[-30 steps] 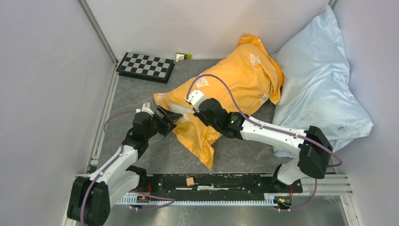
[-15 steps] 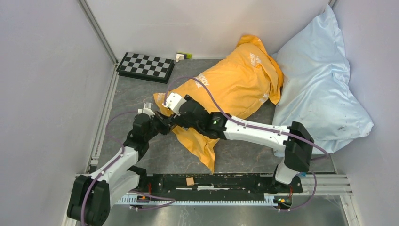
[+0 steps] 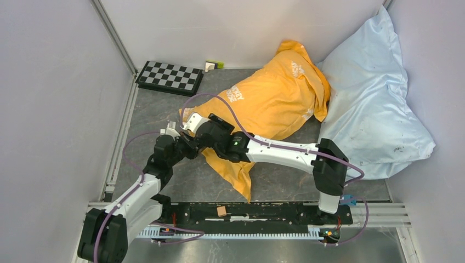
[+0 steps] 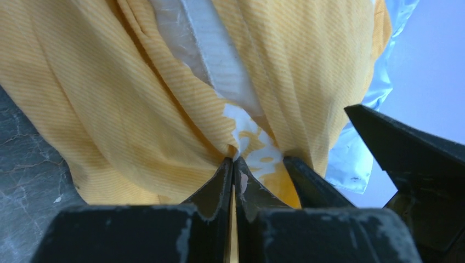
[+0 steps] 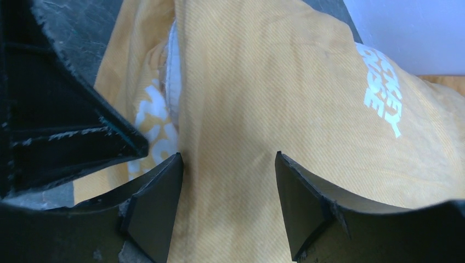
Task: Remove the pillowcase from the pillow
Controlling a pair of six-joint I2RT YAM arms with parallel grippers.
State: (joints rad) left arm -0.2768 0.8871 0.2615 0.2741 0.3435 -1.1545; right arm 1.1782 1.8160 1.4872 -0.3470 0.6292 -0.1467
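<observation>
The orange pillowcase (image 3: 274, 98) lies slantwise on the dark table, with its loose open end (image 3: 236, 170) towards the arms. A strip of the white pillow (image 4: 214, 49) shows inside the opening, and the right wrist view catches it too (image 5: 174, 71). My left gripper (image 3: 189, 145) is shut on a fold of the pillowcase's edge (image 4: 233, 161). My right gripper (image 3: 192, 127) hovers right beside it, open, with its fingers either side of the orange cloth (image 5: 227, 156) and nothing pinched between them.
A big pale blue pillow (image 3: 373, 104) fills the right side against the wall. A checkerboard (image 3: 170, 76) and small blocks (image 3: 213, 65) lie at the back left. Grey walls stand on three sides. A small block (image 3: 221, 211) sits on the base rail.
My left gripper has shut on the pillowcase's edge. My right gripper has let go, opened and slid left along the cloth until it is next to the left one.
</observation>
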